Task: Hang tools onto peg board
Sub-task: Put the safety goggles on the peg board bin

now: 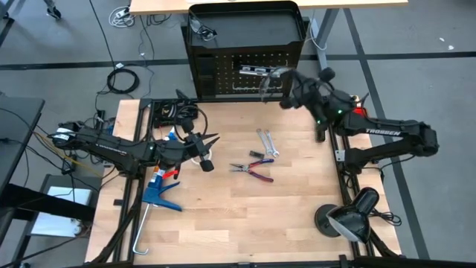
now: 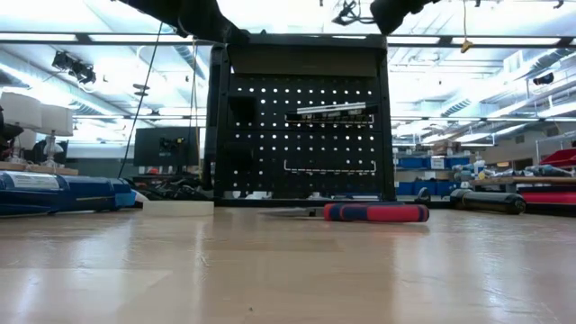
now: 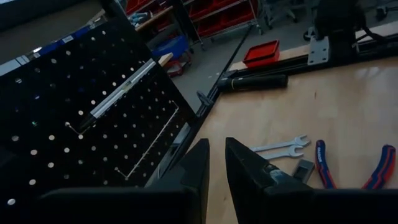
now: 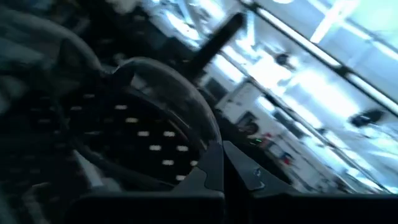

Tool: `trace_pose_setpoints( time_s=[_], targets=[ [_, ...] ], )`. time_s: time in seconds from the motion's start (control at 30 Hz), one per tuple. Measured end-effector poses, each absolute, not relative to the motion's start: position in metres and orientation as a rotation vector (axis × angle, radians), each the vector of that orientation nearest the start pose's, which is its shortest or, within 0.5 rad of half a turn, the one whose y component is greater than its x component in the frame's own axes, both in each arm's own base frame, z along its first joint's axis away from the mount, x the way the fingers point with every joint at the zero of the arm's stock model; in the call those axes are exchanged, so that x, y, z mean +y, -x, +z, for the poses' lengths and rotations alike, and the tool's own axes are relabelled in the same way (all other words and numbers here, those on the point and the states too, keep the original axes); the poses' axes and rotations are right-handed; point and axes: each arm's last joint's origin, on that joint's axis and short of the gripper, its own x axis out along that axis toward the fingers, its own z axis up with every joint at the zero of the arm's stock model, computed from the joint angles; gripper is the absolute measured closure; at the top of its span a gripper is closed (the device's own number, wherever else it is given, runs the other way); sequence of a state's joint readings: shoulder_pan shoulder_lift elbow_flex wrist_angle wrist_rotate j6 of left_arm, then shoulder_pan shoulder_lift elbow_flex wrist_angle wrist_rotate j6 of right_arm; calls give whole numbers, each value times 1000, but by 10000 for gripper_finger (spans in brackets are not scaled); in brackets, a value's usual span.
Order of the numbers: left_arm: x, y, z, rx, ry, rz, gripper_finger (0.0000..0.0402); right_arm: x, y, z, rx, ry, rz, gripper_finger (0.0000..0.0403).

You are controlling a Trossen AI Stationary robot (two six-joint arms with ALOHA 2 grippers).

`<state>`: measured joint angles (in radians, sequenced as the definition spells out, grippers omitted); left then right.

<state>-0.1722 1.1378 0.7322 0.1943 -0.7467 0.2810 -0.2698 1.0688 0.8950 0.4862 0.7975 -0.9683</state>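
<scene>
The right gripper (image 1: pixel 295 71), fingers seemingly pinching safety glasses (image 4: pixel 163 118), carries them near the peg board (image 1: pixel 223 71); the left gripper (image 1: pixel 210 138) waits, nearly closed.

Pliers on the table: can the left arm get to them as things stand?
Probably yes. The pliers lie flat on bare table beside the left claw, nothing between them. The claw looks nearly shut and empty, so it must open first.
</scene>
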Motion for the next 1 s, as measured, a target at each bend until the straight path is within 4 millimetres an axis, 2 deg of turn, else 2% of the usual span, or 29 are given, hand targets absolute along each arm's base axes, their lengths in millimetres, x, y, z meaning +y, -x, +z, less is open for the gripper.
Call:
trace_pose_setpoints(
  time_s=[0.2, 0.37, 0.57, 0.73, 1.0],
  targets=[
    [-23, -245, 283, 269, -367, 543, 347, -97, -215, 412, 220, 790, -1188, 400],
    [-23, -245, 283, 272, -369, 543, 347, -112, -214, 444, 245, 806, -1173, 400],
    [-23, -245, 282, 280, -373, 542, 347, -135, -211, 474, 311, 744, -1218, 400],
    [-23, -245, 282, 282, -374, 541, 347, -157, -213, 485, 351, 698, -1273, 400],
    [-24, -245, 281, 282, -372, 491, 347, -193, -217, 486, 420, 667, -1351, 400]
  ],
)
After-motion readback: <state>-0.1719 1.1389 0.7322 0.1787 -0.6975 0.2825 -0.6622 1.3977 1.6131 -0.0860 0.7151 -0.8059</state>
